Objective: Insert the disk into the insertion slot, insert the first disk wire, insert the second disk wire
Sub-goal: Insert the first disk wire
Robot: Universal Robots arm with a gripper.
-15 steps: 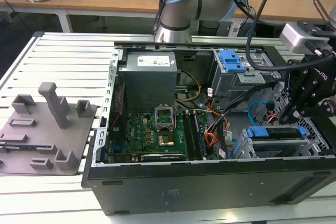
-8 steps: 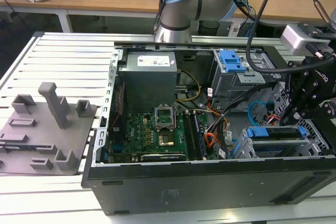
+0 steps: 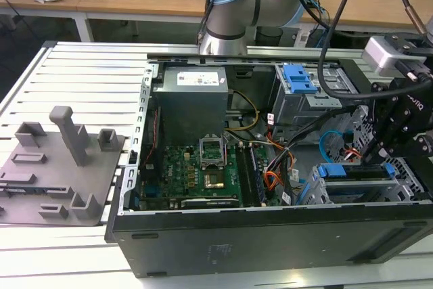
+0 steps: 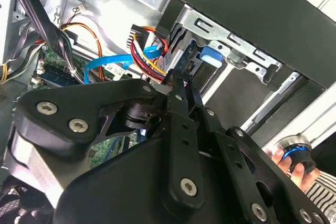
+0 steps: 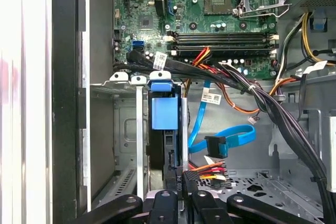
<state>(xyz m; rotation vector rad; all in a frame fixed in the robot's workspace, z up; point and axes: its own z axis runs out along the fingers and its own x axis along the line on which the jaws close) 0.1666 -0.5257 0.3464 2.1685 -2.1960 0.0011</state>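
1. Slatted aluminium desk (image 3: 74, 65), pale and ribbed, carries an open black computer case (image 3: 270, 248); wooden worktops stand behind it.
2. The disk (image 5: 164, 114) already sits in the insertion slot (image 5: 123, 129). In the first wrist view it is seen edge-on, its bright blue plastic caddy upright between the silver sheet-metal walls of the cage. So the first step looks done.
3. The hand (image 5: 182, 179), black and jointed, is closed on the first disk wire (image 5: 210, 170). Its fingertips pinch the small black plug right at the disk's rear edge. The thin red, orange and yellow strands fan away from the plug. Whether the plug is fully seated I cannot tell; I judge this step to be in progress.
4. The second disk wire (image 5: 231, 136), a flat, glossy light-blue cable, bends in a loose loop just beside the hand. Its dark plug (image 5: 216, 146) hangs free, touching no socket, so that step is not yet done.
5. A thick bundle of black cables (image 5: 252, 93) crosses above the loop. Beyond it lies the green motherboard (image 5: 210, 24), with its bare processor socket and long memory slots.
6. Farther out, in the exterior view, stand a taller grey cage with a blue latch (image 3: 298, 79) and a boxy metal power supply (image 3: 193, 99). A matte grey plastic fixture (image 3: 61, 160) with blocky uprights lies on the desk at the exterior view's left.
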